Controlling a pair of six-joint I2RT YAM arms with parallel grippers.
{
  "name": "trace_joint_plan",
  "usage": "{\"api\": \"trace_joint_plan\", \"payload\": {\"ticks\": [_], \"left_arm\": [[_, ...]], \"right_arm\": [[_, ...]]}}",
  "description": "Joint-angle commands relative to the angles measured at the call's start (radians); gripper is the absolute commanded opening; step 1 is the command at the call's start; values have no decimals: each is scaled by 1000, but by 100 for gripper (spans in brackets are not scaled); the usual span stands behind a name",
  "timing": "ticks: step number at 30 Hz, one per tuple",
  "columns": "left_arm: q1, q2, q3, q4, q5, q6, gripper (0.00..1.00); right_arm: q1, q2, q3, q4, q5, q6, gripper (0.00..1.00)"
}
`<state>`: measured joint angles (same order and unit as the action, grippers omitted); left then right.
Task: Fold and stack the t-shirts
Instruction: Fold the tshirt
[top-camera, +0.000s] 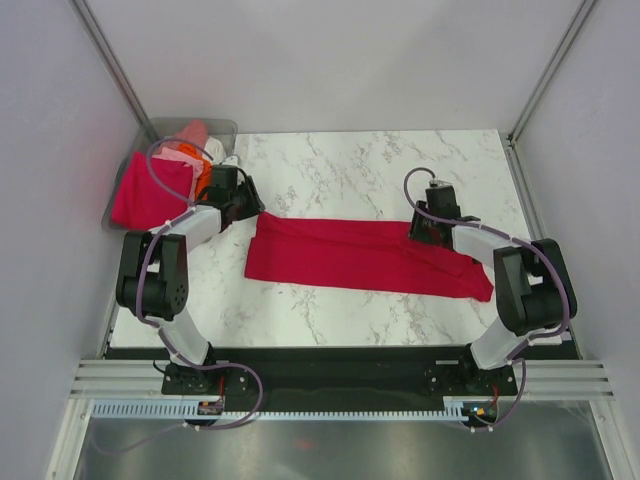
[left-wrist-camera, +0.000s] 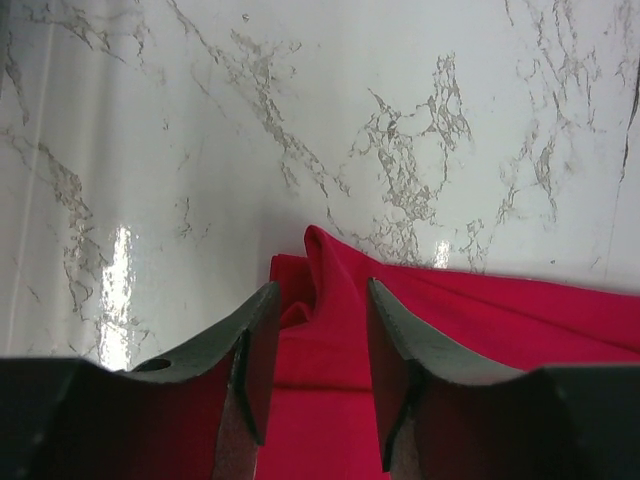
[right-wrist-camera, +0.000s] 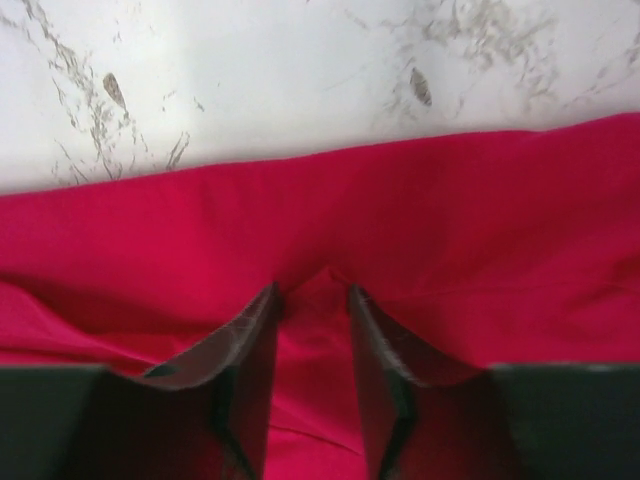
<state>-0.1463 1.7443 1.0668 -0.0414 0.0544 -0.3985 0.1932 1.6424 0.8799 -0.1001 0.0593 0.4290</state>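
A crimson red t-shirt (top-camera: 360, 255) lies folded into a long strip across the marble table (top-camera: 330, 160). My left gripper (top-camera: 255, 208) is down at its far left corner. In the left wrist view the left gripper (left-wrist-camera: 322, 290) stands part open, with a raised fold of the red cloth (left-wrist-camera: 330, 260) between its fingers. My right gripper (top-camera: 425, 232) is down on the strip's far edge near the right end. Seen from the right wrist, the right gripper (right-wrist-camera: 313, 292) has a gap between its jaws, and the red cloth (right-wrist-camera: 320, 200) puckers into a small ridge at the tips.
A clear grey bin (top-camera: 165, 128) stands at the table's far left corner. A magenta-pink shirt (top-camera: 150, 190) hangs over its side, with pale pink (top-camera: 195, 133), orange (top-camera: 203, 183) and white (top-camera: 229, 160) cloth inside. Grey walls close in the table on both sides.
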Motion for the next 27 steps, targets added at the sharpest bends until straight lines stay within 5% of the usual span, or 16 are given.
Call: {"api": "trace_joint_plan", "payload": {"ticks": [1, 4, 7, 16, 19, 22, 27], "left_arm": [[-3, 8, 33, -6, -10, 35, 46], [-3, 4, 30, -9, -19, 38, 41], [-3, 0, 28, -11, -22, 36, 38], [-3, -9, 22, -11, -28, 35, 31], [-3, -14, 19, -9, -31, 33, 30], [-3, -12, 19, -11, -31, 33, 30], [-3, -19, 18, -9, -39, 36, 30]], "right_arm": [[12, 10, 24, -15, -33, -26, 39], [20, -13, -1, -16, -50, -27, 13], [23, -88, -47, -16, -53, -24, 3], [29, -343, -160, -87, -125, -3, 0], [29, -386, -183, -104, -170, 14, 10], [31, -423, -202, -127, -231, 28, 43], [28, -542, -226, -167, -239, 28, 46]]}}
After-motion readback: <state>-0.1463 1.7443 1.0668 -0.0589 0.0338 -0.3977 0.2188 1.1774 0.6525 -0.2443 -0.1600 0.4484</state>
